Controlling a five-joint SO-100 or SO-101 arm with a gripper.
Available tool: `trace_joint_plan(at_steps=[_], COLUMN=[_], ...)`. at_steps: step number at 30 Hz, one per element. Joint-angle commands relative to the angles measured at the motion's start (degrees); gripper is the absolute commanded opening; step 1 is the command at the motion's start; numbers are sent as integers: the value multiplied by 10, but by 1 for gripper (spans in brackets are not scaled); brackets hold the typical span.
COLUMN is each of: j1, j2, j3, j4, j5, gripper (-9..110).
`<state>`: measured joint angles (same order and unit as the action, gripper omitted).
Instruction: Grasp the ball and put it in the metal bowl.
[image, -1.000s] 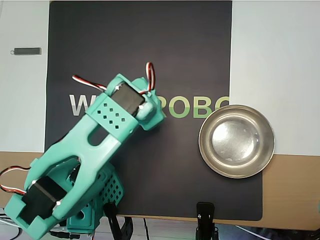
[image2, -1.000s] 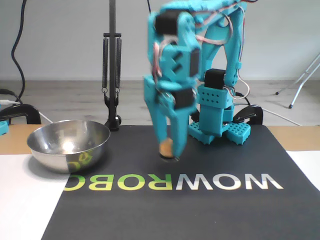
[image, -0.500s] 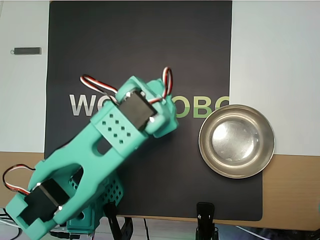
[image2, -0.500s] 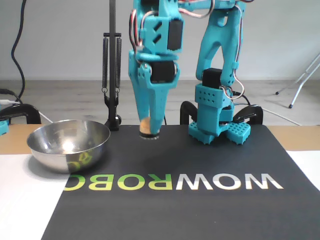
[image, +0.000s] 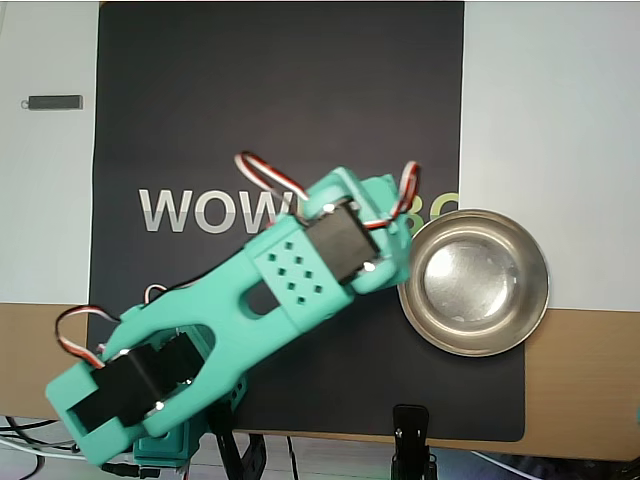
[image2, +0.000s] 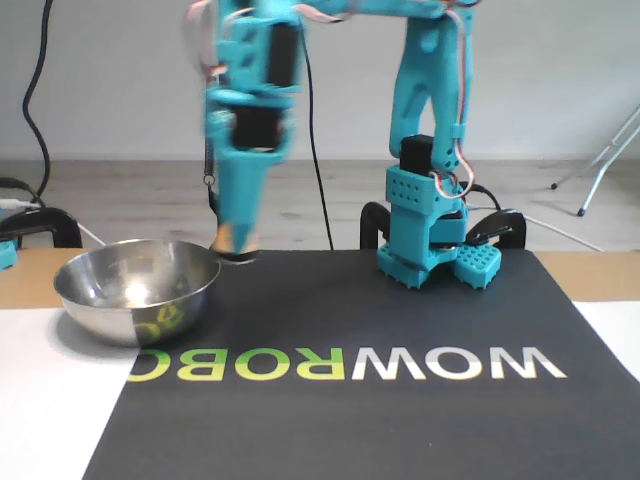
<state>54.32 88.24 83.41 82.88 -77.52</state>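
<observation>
Overhead view: black mat (image: 280, 90) carries printed text, "WOW" in grey legible at centre-left, then the teal arm (image: 250, 320) covers the middle letters; a green "B" or "O" fragment shows just left of the metal bowl (image: 473, 282). Bowl sits centre-right, upright, opening facing the camera, nothing visible inside it. Arm's long axis runs lower left to centre, its head touching or overlapping the bowl's left rim in frame. Ball and gripper tips hidden under the arm here.

Fixed view: mat text reads upside down, "WOWROBO", white then green. Gripper (image2: 236, 248) points straight down, motion-blurred, fingers clamped on the ball (image2: 224, 238), pale orange, just right of the bowl's rim at left-centre, above the mat's far edge. Bowl reflects green lettering.
</observation>
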Motion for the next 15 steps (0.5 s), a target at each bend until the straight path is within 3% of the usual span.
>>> trace_joint_plan(at_steps=[1, 15], j1=[16, 104], j2=[-27, -137], j3=[-57, -163], j4=[0, -4], j5=[0, -1], gripper=[26, 26])
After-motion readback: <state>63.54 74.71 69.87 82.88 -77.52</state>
